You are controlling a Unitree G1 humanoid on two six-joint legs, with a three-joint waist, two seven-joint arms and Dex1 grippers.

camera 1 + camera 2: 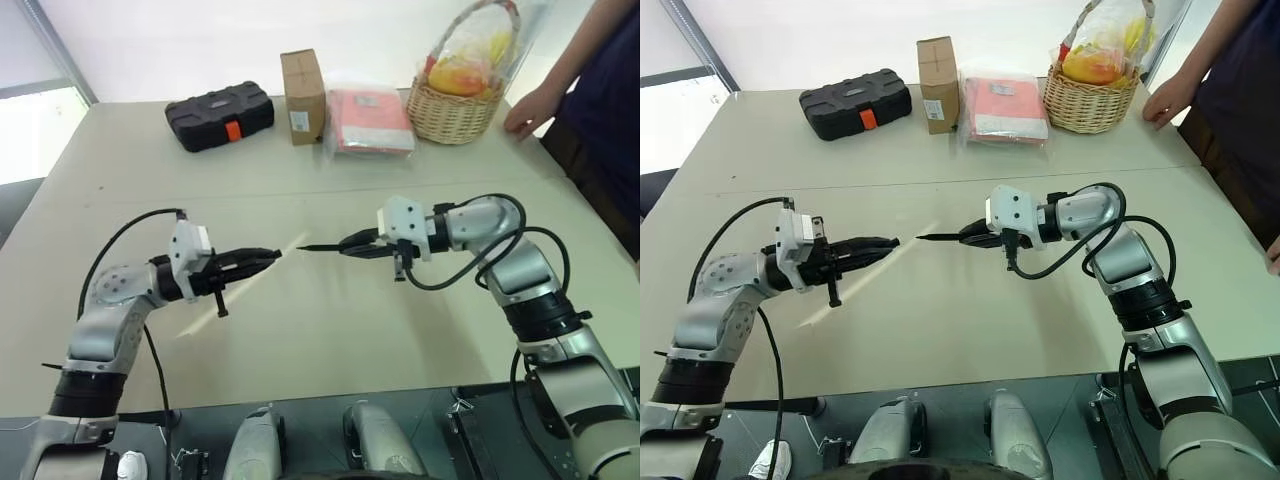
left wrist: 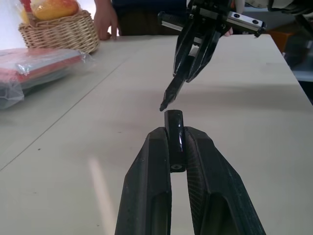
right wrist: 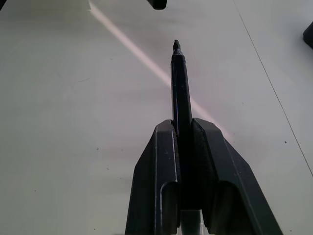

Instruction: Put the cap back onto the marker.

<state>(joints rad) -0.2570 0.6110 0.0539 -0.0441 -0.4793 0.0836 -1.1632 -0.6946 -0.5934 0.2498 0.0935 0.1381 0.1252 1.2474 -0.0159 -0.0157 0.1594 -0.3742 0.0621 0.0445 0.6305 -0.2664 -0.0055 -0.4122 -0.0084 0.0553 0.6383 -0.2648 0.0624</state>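
Note:
The cap [image 2: 174, 137], a short black cylinder, is pinched between the fingers of my left gripper [image 1: 268, 256], which is shut on it and points level toward the right. The marker [image 3: 180, 83], a thin black stick, is held by my right gripper [image 1: 347, 245], shut on its barrel, with the pointed tip [image 1: 302, 248] sticking out to the left. Both are held above the table's middle. The tip and the cap's open end face each other with a small gap between them, and the tip sits slightly off the cap's line in the left wrist view.
Along the table's far side stand a black tool case [image 1: 220, 115], a cardboard box [image 1: 303, 95], a red packet in plastic [image 1: 370, 122] and a wicker basket [image 1: 458, 105] of fruit. A person's hand [image 1: 525, 115] rests on the far right edge.

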